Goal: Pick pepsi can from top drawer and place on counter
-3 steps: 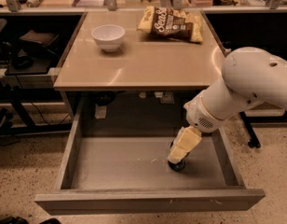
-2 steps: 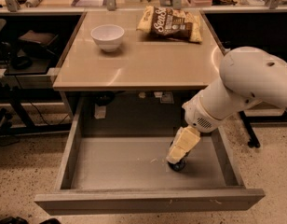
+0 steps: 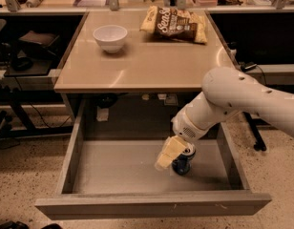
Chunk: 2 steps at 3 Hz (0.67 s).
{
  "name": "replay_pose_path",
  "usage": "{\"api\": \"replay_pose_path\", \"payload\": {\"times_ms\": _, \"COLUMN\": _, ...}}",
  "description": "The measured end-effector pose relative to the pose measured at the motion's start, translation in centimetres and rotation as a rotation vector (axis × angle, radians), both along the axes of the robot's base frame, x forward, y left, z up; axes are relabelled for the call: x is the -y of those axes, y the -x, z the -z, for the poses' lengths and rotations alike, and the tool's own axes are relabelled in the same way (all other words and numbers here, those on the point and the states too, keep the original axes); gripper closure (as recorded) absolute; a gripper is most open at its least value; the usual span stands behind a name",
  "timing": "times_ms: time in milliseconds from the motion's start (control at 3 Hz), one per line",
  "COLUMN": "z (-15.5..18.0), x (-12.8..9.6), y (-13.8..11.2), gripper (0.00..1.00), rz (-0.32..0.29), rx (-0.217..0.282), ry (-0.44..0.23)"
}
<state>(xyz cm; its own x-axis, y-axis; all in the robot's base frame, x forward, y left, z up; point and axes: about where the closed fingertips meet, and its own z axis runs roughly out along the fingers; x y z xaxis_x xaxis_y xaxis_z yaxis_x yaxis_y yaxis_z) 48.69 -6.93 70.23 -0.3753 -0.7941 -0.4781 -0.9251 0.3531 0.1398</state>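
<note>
Your gripper (image 3: 167, 156) is down inside the drawer (image 3: 118, 168), right of centre and towards the front, with its pale yellow end slanting down and to the left. It lies right against the can (image 3: 182, 165) and hides the can's left side, but it is open and has not clamped on the can, only rests beside it. The wrist comes in from above and from the right. I judge that is forced by the layout: the counter (image 3: 147, 63) overhangs the back of the drawer, so the arm (image 3: 242, 97) has to pass the counter's front right corner and drop in at a slant.

The can stands on the drawer bottom, apart from both side walls and nearer the front panel than the back. It looks upright, with its long axis vertical, pale top up and dark blue body below. You cannot make out which way the logo faces. An upright can suits a grasp across its round side, which would explain the sideways approach.

On the counter, the bowl (image 3: 110, 36) sits at the rear left and the bag (image 3: 175, 25) at the rear, right of centre. The stretch in front of them looks to me like your natural landing spot
</note>
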Motion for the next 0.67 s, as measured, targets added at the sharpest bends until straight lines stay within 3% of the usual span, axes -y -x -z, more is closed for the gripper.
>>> {"api": "replay_pose_path", "payload": {"times_ms": 667, "z": 2.48, "x": 0.47, "y": -0.90, "gripper": 0.00, "rz": 0.023, "rx": -0.033, "ry": -0.004}}
